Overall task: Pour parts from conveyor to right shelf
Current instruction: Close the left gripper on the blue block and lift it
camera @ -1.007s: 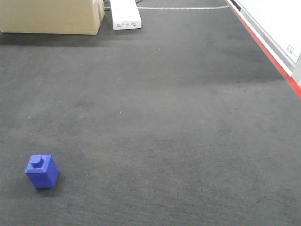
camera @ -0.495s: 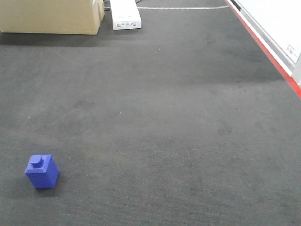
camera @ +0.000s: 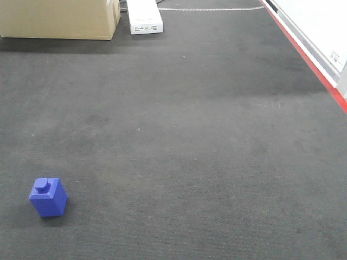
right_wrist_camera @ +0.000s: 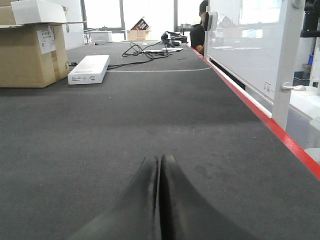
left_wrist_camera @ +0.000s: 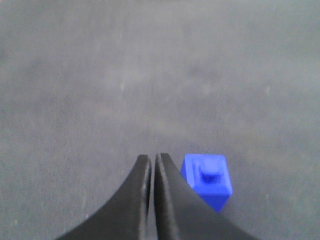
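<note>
Left wrist view: blue block (left_wrist_camera: 207, 179) sits just beside the clenched left pincer (left_wrist_camera: 152, 159).

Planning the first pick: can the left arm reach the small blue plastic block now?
Probably yes: the small blue studded plastic block stands alone on the dark grey felt belt, just beside the left pincer. That pincer is shut and must open first.
</note>
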Available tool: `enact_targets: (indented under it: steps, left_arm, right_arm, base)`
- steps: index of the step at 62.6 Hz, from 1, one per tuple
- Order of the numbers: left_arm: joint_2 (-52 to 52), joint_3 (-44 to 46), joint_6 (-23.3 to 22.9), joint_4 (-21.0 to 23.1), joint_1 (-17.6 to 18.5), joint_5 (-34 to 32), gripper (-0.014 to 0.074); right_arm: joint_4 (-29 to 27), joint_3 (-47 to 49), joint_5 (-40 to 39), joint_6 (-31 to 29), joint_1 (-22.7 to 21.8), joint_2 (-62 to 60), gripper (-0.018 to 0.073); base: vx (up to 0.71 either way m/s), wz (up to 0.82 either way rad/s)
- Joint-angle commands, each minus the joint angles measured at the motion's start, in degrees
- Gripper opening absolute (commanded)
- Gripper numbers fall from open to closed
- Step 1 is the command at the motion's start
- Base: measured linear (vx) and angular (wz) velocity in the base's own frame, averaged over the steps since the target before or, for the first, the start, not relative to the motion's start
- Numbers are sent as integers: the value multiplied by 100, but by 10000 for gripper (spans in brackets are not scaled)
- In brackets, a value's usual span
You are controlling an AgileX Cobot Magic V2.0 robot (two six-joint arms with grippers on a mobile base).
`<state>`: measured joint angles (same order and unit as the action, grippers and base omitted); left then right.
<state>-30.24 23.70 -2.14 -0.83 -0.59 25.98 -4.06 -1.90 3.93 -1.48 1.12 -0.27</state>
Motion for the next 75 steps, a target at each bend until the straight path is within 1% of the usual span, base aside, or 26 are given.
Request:
enact_targets:
  steps: [1,10,16,22,25,32,36,41,44,50,53,62,65,69,75]
  left_arm:
    - [-222,204,-58,43,41,-297,-6]
    - [-364,216,-64,43,36,-210,3]
    - [-446,319,-45,-18,36,-71,45]
    - [-615,594,140,-66,36,222,133]
    - [-732,810,270,-45,36,422,194]
    - [-1086,1384,311,50,36,937,354]
    - [-1386,1644,384,83,36,1211,419]
    - [-1831,2010,618,274,54,1582,494]
    - [-2132,2207,762,476,77,1752,524]
    - [-2689,2520,976,818,219,1950,550]
    - [-2981,2664,1028,916,372,1986,550]
    - [-3783,3039,986,828,871,2009,550]
    - [-4054,3184,898,717,1042,2034,549]
    - [-4347,3368,641,538,1217,2102,549]
    - [-4802,3607,159,189,1298,2302,549]
  right_arm:
    - [35,-86,-429,-40,-15,106,-9]
    - [35,-86,-429,-40,-16,88,-9]
    - [35,-86,-429,-40,-16,88,-9]
    - [35,-86,-429,-40,-16,88,-9]
    - [35,-86,-429,-40,-16,88,-9]
    - [35,-86,-429,-40,-16,88,-9]
    - [35,-86,-429,-40,-16,88,-9]
    - [35,-86,-429,-40,-16,88,-9]
    - [35,-86,-429,-40,-16,88,-9]
    - [35,-86,-429,-40,-16,88,-9]
    - [35,-86,-429,-40,-16,88,-9]
    - [35,-86,-429,-40,-16,88,-9]
    - [35,-86,-429,-40,-16,88,-9]
    - [35,-86,-429,-40,-16,88,-9]
    - [35,-86,-429,-40,-16,88,-9]
  base:
    - [0,0]
    - [0,0]
    - [0,0]
    - [0,0]
    - [0,0]
    - [0,0]
    - [0,0]
    - [0,0]
    - [0,0]
    - [0,0]
    - [0,0]
    - [0,0]
    - [0,0]
    - [0,0]
    - [0,0]
